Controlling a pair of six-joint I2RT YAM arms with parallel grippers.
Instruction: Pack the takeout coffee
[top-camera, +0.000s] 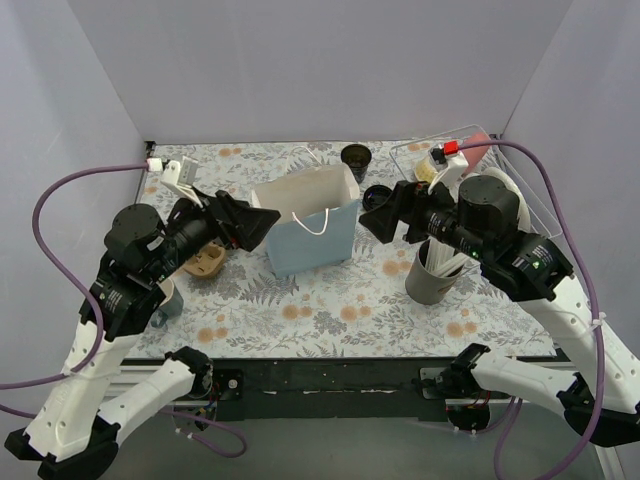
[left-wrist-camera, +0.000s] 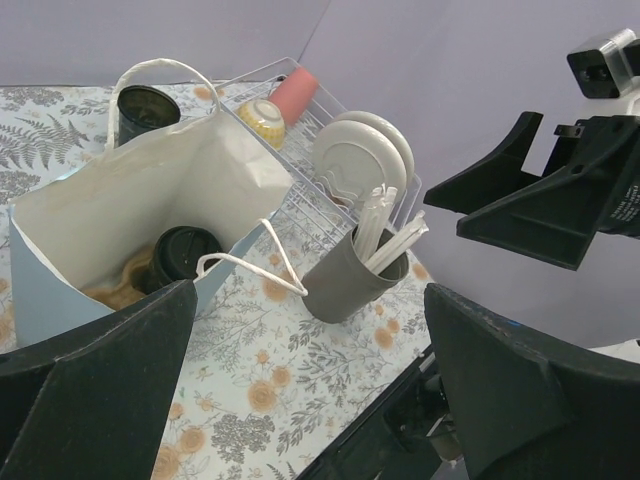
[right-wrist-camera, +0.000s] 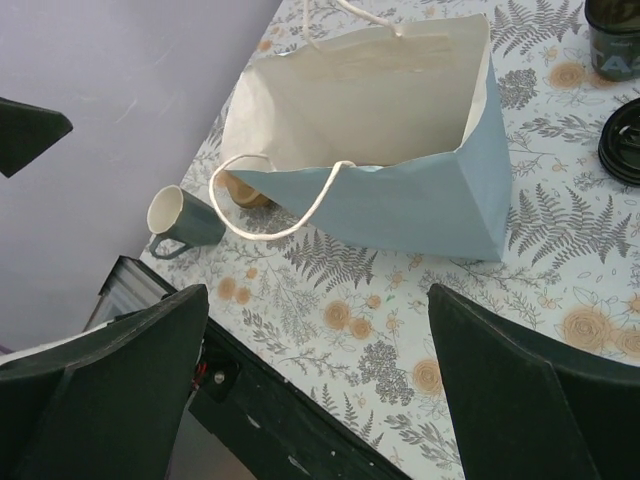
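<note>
**A:** Where is the coffee right now?

**B:** One lidded coffee cup (left-wrist-camera: 183, 255) stands inside the blue paper bag (top-camera: 310, 245), low and left of centre in the left wrist view. A second coffee cup (top-camera: 355, 158) sits on the table (top-camera: 330, 315) just behind the bag, at the upper centre of the top view, with its mouth uncovered. What looks like its loose lid (top-camera: 378, 196) lies flat just right of the bag.

**A:** And the hands?

**B:** The left hand (top-camera: 262, 222) hangs at the bag's left edge. The right hand (top-camera: 375, 215) is at the bag's right edge, close to the lid. Each has its fingers spread wide with nothing between them.

**A:** Why is it arranged like that?

**B:** The bag stands upright with its mouth gaping and its handles flopped aside, so a cup can go straight down into it. With one hand on each side, either could feed it. I'd judge the job about half done, since the open cup is not yet capped or packed. The right hand is nearer to both the cup and the lid.

**A:** Any hazards?

**B:** The grey utensil holder (top-camera: 432, 278) stands right of centre in the top view, under the right arm. A careless swing there could knock it over.
</note>
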